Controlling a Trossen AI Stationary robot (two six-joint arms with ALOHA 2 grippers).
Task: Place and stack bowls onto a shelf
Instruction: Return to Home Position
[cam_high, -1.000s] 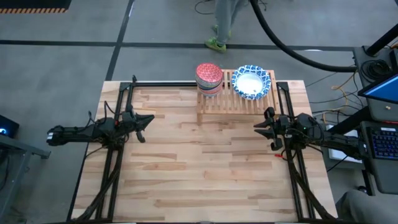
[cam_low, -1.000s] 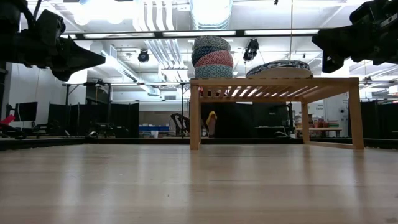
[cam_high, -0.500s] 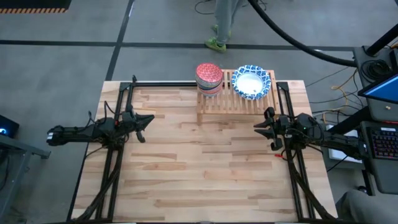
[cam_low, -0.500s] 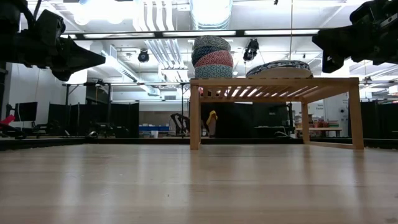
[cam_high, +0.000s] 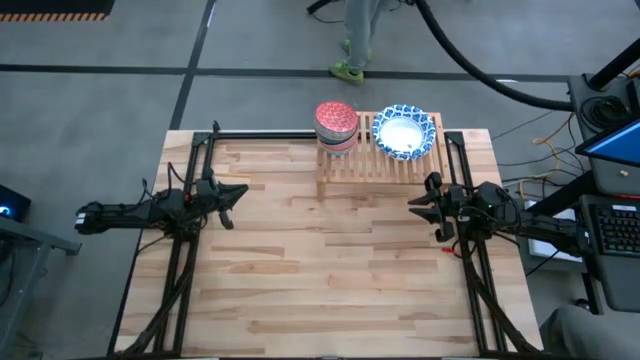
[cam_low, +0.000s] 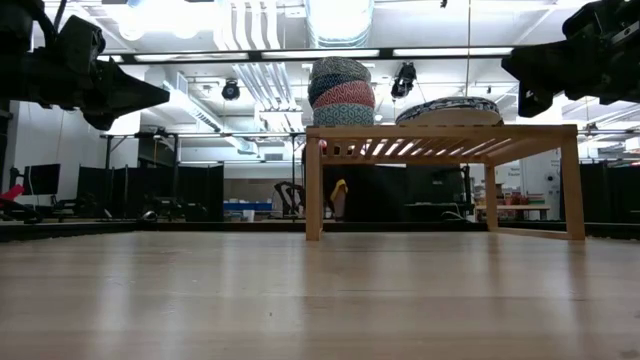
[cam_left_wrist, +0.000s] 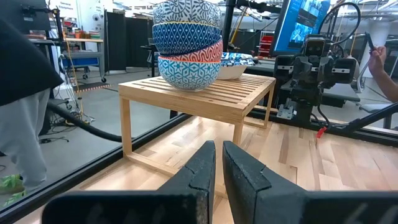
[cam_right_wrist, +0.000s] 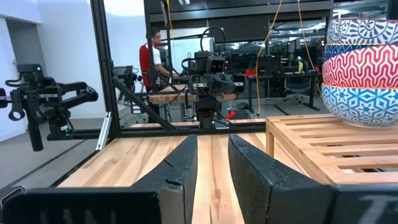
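Note:
The shelf (cam_high: 380, 160), a low slatted rack of light wood, stands at the table's far edge on its legs (cam_low: 314, 185). A nested stack of small patterned bowls (cam_high: 336, 125) (cam_left_wrist: 186, 43) (cam_right_wrist: 364, 68) sits on its left part. Stacked blue-and-white bowls with a white inside (cam_high: 405, 132) (cam_low: 450, 110) rest on its right part. My left gripper (cam_high: 232, 195) (cam_left_wrist: 219, 163) hovers at the table's left side, shut and empty. My right gripper (cam_high: 418, 206) (cam_right_wrist: 212, 163) hovers at the right side, near the shelf's near right corner, open by a narrow gap and empty.
Bare wooden tabletop (cam_high: 320, 270) lies between the arms and toward the near edge. Black frame rails (cam_high: 190, 260) (cam_high: 475, 280) run along both sides. A person's legs (cam_high: 358, 40) stand beyond the far edge; desks and monitors sit to the right of the table.

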